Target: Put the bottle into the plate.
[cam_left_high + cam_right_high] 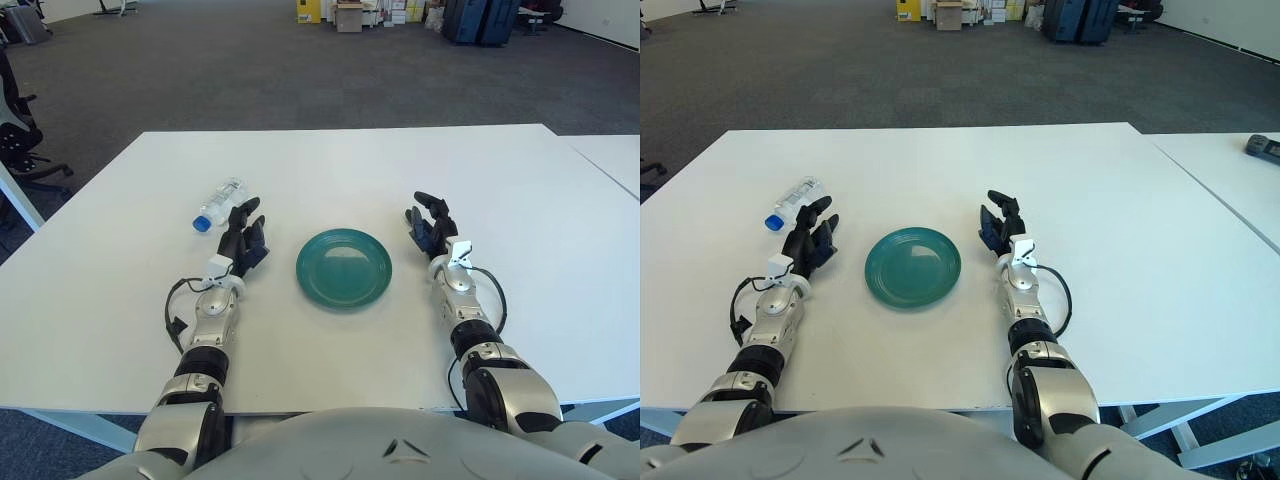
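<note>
A clear plastic bottle (219, 203) with a blue cap lies on its side on the white table (330, 160), left of centre, cap toward me. A round teal plate (343, 267) holds nothing and sits in the middle near the front. My left hand (243, 236) is just right of and below the bottle, fingers relaxed and holding nothing, a short gap from the bottle. My right hand (429, 224) shows to the right of the plate, fingers loosely spread and holding nothing.
A second white table (1240, 170) stands to the right with a dark device (1262, 145) on it. An office chair (15, 130) is off the table's left edge. Boxes and cases (470, 18) stand far back on the carpet.
</note>
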`<action>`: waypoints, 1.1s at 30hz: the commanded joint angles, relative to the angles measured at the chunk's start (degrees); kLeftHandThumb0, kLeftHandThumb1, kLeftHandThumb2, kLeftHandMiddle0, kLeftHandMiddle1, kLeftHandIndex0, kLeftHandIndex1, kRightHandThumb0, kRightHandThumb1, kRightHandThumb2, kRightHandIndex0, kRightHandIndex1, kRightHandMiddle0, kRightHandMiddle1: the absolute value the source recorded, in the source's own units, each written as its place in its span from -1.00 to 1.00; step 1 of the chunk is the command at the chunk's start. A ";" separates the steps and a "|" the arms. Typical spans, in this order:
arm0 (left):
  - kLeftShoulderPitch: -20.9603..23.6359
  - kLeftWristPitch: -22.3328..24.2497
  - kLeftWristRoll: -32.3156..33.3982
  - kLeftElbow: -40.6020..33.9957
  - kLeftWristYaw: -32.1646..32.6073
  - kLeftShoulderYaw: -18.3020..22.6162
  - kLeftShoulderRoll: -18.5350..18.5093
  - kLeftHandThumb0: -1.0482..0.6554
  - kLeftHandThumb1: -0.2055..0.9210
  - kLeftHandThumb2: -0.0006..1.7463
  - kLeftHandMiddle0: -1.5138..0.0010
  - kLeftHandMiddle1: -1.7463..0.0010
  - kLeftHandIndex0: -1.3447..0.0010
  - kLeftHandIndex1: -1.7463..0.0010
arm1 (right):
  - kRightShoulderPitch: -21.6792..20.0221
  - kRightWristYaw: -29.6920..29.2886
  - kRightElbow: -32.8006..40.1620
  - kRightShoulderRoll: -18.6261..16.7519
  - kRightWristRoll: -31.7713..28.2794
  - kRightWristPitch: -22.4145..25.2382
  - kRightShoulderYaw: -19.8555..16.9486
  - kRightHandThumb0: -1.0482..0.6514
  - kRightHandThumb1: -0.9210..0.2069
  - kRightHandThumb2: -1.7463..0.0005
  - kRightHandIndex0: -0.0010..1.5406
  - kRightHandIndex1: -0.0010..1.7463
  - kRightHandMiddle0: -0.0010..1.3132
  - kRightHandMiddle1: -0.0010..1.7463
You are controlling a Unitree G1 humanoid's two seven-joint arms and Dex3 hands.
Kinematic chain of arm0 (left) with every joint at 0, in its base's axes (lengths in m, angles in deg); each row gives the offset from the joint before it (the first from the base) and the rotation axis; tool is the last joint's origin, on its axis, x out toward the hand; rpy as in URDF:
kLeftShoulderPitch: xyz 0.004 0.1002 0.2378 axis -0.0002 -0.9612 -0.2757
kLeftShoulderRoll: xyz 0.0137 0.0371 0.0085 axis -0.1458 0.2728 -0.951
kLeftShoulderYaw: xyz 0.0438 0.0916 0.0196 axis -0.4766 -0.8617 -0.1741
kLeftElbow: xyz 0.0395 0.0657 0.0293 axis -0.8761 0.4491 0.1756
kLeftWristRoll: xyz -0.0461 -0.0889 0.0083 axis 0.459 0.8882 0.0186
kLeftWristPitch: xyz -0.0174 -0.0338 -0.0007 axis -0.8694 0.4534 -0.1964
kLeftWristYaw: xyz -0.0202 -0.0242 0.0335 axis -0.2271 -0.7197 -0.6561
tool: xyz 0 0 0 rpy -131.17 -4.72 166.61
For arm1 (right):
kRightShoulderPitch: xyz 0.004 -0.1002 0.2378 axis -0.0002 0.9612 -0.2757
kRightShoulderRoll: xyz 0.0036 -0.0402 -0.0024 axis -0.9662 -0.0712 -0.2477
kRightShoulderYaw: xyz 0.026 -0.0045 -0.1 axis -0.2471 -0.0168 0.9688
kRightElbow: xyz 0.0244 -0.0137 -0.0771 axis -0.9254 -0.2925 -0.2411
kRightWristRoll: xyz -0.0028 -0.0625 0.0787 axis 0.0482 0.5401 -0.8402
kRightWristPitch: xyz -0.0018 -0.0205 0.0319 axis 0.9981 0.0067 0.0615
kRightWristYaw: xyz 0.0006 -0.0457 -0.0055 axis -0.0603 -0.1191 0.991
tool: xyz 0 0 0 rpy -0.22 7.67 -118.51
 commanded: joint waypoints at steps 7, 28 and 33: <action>2.85 0.89 0.10 -1.77 1.71 0.54 -0.63 -0.60 1.00 0.01 0.37 0.98 1.00 0.08 | -0.64 -0.09 -1.24 -0.57 -0.86 0.84 -0.49 -0.48 -1.00 0.36 -0.29 -0.99 -0.83 0.00; 8.06 30.14 -0.26 -30.52 8.10 1.34 -1.71 -0.46 1.00 -0.26 0.21 0.93 0.81 0.01 | -0.58 -0.50 -1.37 -0.57 -0.58 0.46 -0.44 -0.48 -1.00 0.36 -0.33 -1.00 -0.85 0.00; 12.25 28.87 -8.50 -27.98 11.18 -1.17 -5.55 -0.48 1.00 -0.46 0.22 0.94 0.79 -0.02 | -0.80 -0.44 -1.98 -0.50 -0.57 0.33 -0.42 -0.49 -1.00 0.35 -0.32 -0.99 -0.84 0.00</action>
